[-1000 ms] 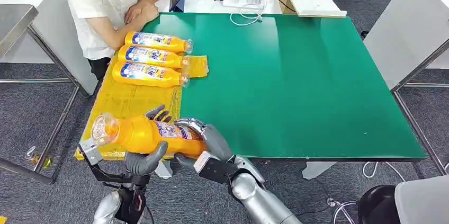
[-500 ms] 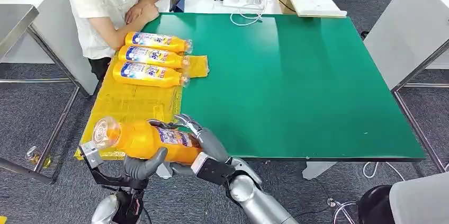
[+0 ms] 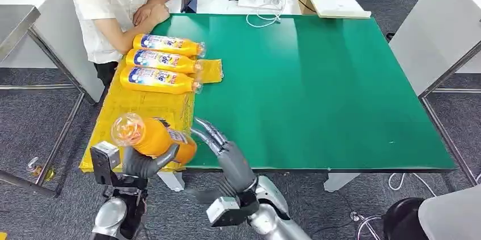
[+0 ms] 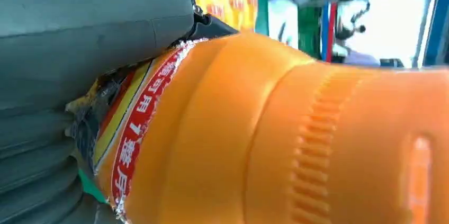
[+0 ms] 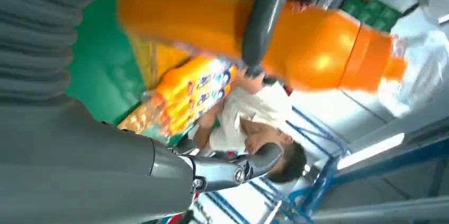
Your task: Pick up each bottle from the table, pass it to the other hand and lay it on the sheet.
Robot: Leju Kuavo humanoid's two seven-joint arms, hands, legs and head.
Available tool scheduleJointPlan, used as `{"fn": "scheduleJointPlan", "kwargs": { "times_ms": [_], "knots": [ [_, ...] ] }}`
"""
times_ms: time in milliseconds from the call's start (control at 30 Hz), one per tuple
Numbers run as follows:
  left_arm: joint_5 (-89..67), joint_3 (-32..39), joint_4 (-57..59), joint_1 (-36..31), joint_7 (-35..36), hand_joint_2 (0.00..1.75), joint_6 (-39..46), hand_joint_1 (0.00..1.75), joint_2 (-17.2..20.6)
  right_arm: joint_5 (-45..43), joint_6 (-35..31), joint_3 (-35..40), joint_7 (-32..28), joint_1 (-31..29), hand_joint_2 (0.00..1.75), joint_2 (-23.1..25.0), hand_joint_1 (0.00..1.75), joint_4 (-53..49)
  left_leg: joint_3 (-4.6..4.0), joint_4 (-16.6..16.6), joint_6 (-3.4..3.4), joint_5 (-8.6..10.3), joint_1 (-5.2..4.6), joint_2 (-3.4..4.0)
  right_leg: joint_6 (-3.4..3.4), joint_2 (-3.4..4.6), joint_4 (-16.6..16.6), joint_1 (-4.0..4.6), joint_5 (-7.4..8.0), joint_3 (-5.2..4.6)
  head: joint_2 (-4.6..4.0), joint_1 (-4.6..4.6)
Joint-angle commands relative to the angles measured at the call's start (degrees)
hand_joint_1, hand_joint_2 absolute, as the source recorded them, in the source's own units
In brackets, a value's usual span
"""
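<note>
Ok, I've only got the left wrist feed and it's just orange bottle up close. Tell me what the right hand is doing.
Observer: The right hand is open, fingers spread beside the held bottle, not wrapped around it. The left hand alone grips it.
Operator: Give me the count on the sheet.
Observer: Three bottles lie side by side at the far end of the yellow sheet.
Operator: Say where there's room.
Observer: The sheet's near half is bare, and the held bottle hangs over its near edge.

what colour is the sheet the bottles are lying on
Yellow; the sheet shows best in the head view.
</note>
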Motion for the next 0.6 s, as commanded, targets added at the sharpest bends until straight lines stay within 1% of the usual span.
{"fn": "scheduleJointPlan", "kwargs": {
  "times_ms": [33, 67, 100, 133, 167, 200, 233, 267, 300, 333, 367, 433, 467, 500, 600],
  "knots": [
    [-32.03, 9.47, -0.7, 0.93, 0.37, 1.75, 19.45, 1.75, 3.25, 0.44, -3.56, -8.29, -0.52, 14.37, 0.0, -4.09, 0.0, -17.64, 0.17, -0.08, -0.03, -0.05, -0.03, -0.2, -0.08, -0.24, -0.03, -0.01, -0.14, 0.22, 0.0, -0.02],
    [-32.03, 9.51, -0.76, 0.78, 0.37, 1.75, 19.46, 1.75, 3.22, 0.44, -3.57, -8.28, -0.52, 14.45, 0.0, -4.1, 0.0, -17.66, 0.27, -0.1, -0.04, -0.08, -0.03, -0.22, -0.11, -0.28, -0.03, -0.01, -0.19, 0.32, 0.0, -0.02],
    [-31.61, 10.18, -0.02, -0.23, 0.75, 1.75, 19.09, 1.75, 2.91, 0.45, -3.84, -8.18, -0.53, 14.84, 0.0, -4.02, 0.0, -18.03, 0.14, -0.06, -0.03, -0.07, -0.03, -0.05, -0.09, -0.12, -0.01, -0.02, -0.11, 0.16, 0.0, -0.04],
    [-32.18, 10.19, 0.5, -0.82, 0.8, 1.75, 19.22, 1.75, 3.02, 0.48, -4.0, -8.04, -0.53, 14.77, 0.0, -4.0, 0.0, -17.74, 0.26, -0.07, -0.08, -0.14, -0.03, -0.04, -0.14, -0.16, 0.02, -0.01, -0.18, 0.27, 0.0, -0.06],
    [-39.89, 10.33, 3.04, -2.76, 3.06, 1.75, 23.28, 1.75, 3.49, 0.34, -4.84, -8.03, -0.93, 14.5, 0.0, -3.5, 0.0, -16.97, 0.08, -0.05, -0.05, -0.05, -0.02, -0.16, -0.09, -0.25, -0.01, 0.0, -0.1, 0.13, 0.0, -0.04],
    [-39.87, 10.44, 3.7, -3.54, 3.06, 1.75, 23.21, 1.75, 3.43, 0.2, -4.93, -7.94, -0.98, 14.18, 0.0, -3.3, 0.0, -16.47, 0.2, -0.06, -0.07, -0.05, -0.02, -0.28, -0.13, -0.39, -0.01, 0.0, -0.16, 0.28, 0.0, -0.04],
    [-45.84, 10.21, 5.9, -4.83, 4.88, 1.75, 25.26, 1.75, 4.1, -0.4, -4.88, -8.02, -1.15, 13.88, 0.0, -2.94, 0.0, -15.82, 0.05, -0.04, -0.05, -0.01, 0.0, -0.2, -0.09, -0.28, -0.02, 0.01, -0.08, 0.11, 0.0, -0.04],
    [-54.26, 10.24, 9.56, -7.14, 8.65, 1.75, 27.5, 1.75, 4.69, -0.66, -4.87, -7.86, -1.25, 13.36, 0.0, -2.52, 0.0, -14.74, 0.15, -0.08, -0.08, 0.0, -0.02, -0.15, -0.13, -0.27, -0.02, 0.0, -0.09, 0.19, 0.0, -0.04],
    [-62.4, 10.09, 13.79, -9.55, 11.63, 1.75, 28.9, 1.75, 5.91, -0.77, -4.87, -7.54, -1.29, 13.06, 0.0, -2.25, 0.0, -14.01, 0.08, -0.09, -0.07, 0.03, -0.02, -0.11, -0.11, -0.22, -0.04, -0.01, -0.05, 0.1, 0.0, -0.06],
    [-65.66, 10.34, 17.39, -11.34, 12.43, 1.75, 30.03, 1.75, 5.96, -1.14, -4.72, -7.33, -1.46, 12.8, 0.0, -2.17, 0.0, -13.52, 0.19, -0.14, -0.09, 0.06, -0.03, -0.16, -0.15, -0.3, -0.05, -0.02, -0.05, 0.2, 0.0, -0.04],
    [-70.02, 9.76, 21.4, -13.66, 15.08, 1.75, 28.3, 1.75, 6.54, -1.61, -4.15, -7.06, -1.52, 12.47, 0.0, -2.14, 0.0, -12.91, 0.13, -0.13, -0.08, 0.07, -0.02, -0.19, -0.13, -0.32, -0.05, -0.01, -0.04, 0.15, 0.0, -0.04],
    [-70.06, 9.89, 24.88, -15.51, 14.71, 1.75, 29.1, 1.75, 6.32, -1.66, -4.19, -6.96, -1.51, 12.25, 0.0, -2.07, 0.0, -12.31, 0.18, -0.15, -0.07, 0.13, -0.04, -0.29, -0.14, -0.4, -0.07, -0.03, -0.03, 0.22, 0.0, -0.04],
    [-70.02, 9.58, 28.5, -17.39, 15.59, 1.75, 25.92, 1.75, 6.25, -2.25, -3.4, -6.87, -1.6, 11.86, 0.0, -2.03, 0.0, -11.83, 0.12, -0.11, -0.02, 0.11, -0.02, -0.17, -0.1, -0.25, -0.05, -0.02, -0.01, 0.13, 0.0, -0.04],
    [-71.37, 8.6, 31.63, -19.17, 16.26, 1.75, 23.68, 1.75, 6.4, -2.68, -3.08, -7.1, -1.57, 11.53, 0.0, -1.82, 0.0, -11.31, 0.21, -0.13, -0.05, 0.12, -0.01, -0.16, -0.15, -0.28, -0.06, 0.0, -0.01, 0.23, 0.0, -0.04],
    [-71.82, 8.47, 33.92, -20.47, 16.59, 1.75, 24.07, 1.75, 6.03, -2.73, -3.07, -7.24, -1.57, 11.26, 0.0, -1.67, 0.0, -10.86, 0.18, -0.12, -0.08, 0.15, 0.0, -0.14, -0.13, -0.26, -0.05, 0.01, 0.03, 0.19, 0.0, -0.08]
  ]
}}
